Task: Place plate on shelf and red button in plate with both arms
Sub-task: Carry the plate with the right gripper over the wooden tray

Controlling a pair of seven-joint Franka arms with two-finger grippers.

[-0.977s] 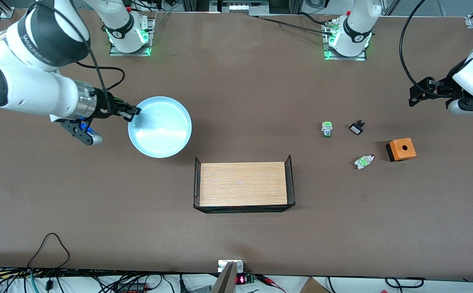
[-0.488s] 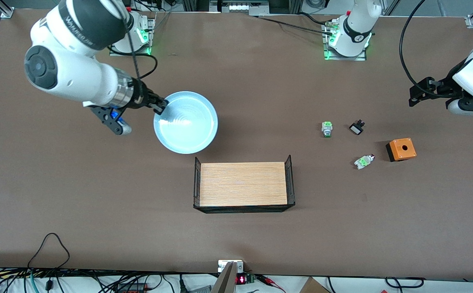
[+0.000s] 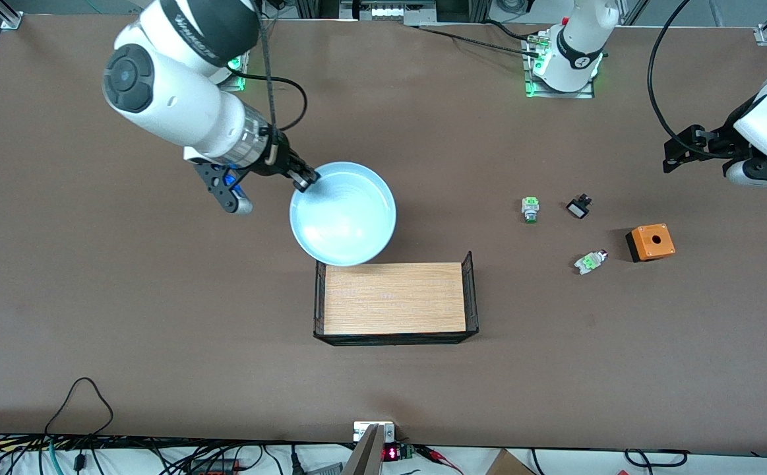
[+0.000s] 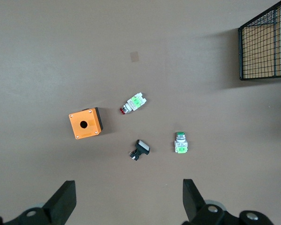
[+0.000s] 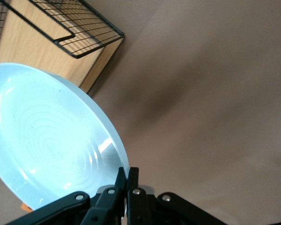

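Note:
The pale blue plate (image 3: 343, 212) hangs in the air, tilted, with my right gripper (image 3: 305, 179) shut on its rim. It is over the table and just reaches the edge of the wooden rack (image 3: 394, 298). The right wrist view shows the plate (image 5: 47, 140) pinched between the closed fingers of the right gripper (image 5: 127, 176). The red button (image 3: 589, 262) lies on its side on the table, beside the orange box (image 3: 650, 241). My left gripper (image 3: 676, 150) waits open over the table's left-arm end. In the left wrist view the red button (image 4: 132, 103) lies well clear of the left gripper (image 4: 129, 199).
The rack has a wooden floor and black wire walls (image 4: 264, 47) at both ends. A green-capped switch (image 3: 530, 208) and a small black part (image 3: 578, 208) lie farther from the front camera than the red button. Cables run along the table's near edge.
My right arm has carried the plate toward the left arm's end of the table, up to the rack's edge. The left arm and the small parts have not moved.

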